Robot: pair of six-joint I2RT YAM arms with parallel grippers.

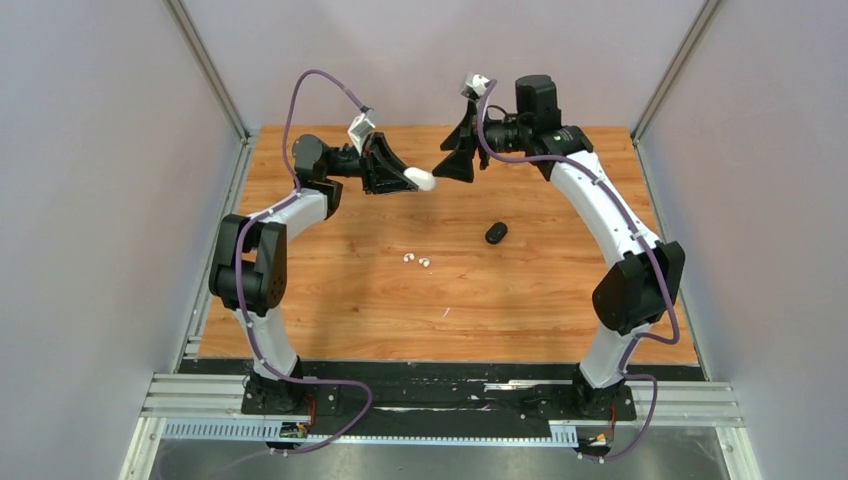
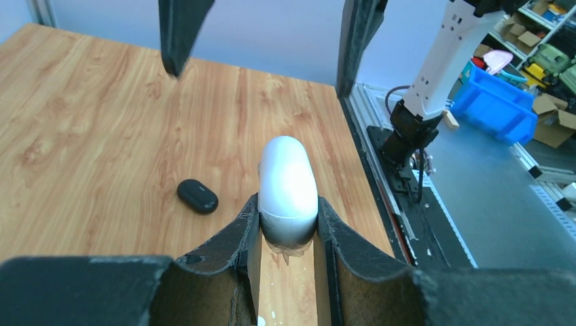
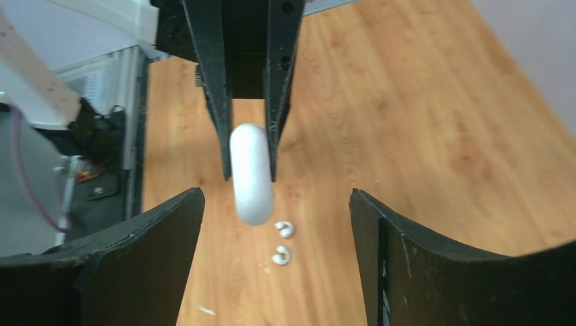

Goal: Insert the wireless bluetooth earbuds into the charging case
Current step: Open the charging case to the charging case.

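Observation:
My left gripper [image 1: 403, 178] is shut on a white oval charging case [image 1: 421, 180], held in the air above the far middle of the table; the case [image 2: 288, 189] sits clamped between the fingers, and it shows in the right wrist view [image 3: 250, 173] too. My right gripper [image 1: 452, 163] is open and empty, facing the case a short gap to its right. Two white earbuds [image 1: 417, 260] lie side by side on the table, also seen below the case in the right wrist view [image 3: 282, 242]. No black earbuds show.
A black oval case [image 1: 496, 233] lies shut on the wooden table [image 1: 330, 310], right of the white earbuds; it shows in the left wrist view [image 2: 198, 195]. Grey walls and metal posts bound the table at the back and sides.

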